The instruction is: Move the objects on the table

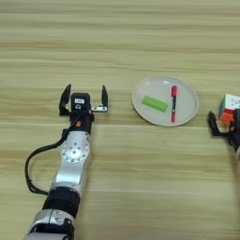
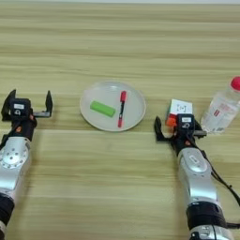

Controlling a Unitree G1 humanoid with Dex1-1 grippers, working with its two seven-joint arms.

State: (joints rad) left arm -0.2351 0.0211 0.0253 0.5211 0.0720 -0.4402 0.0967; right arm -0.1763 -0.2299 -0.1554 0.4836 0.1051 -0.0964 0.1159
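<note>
The left gripper (image 1: 83, 99) is hovering over bare wood on the left part of the table (image 1: 140, 187), its two black fingers spread wide and holding nothing, well apart from the round pale plate (image 2: 133, 115) sitting near the middle. On that plate the light-green block (image 2: 102, 108) is lying on the left half and the red-and-black marker pen (image 2: 121, 108) is lying beside it, just to its right, cap end toward the far edge; the two are near each other but not touching. Further right, the right gripper (image 2: 179, 129) is reaching at the puzzle cube (image 2: 179, 110), its fingers parted on either side of the cube's near face; they are not gripping it yet. A clear bottle with a red cap (image 2: 224, 108) is standing just right of the cube. The risk here looks to be that bottle: a sideways swing of the right arm could be tipping it over, and a shallow pinch could be letting the cube twist free.
</note>
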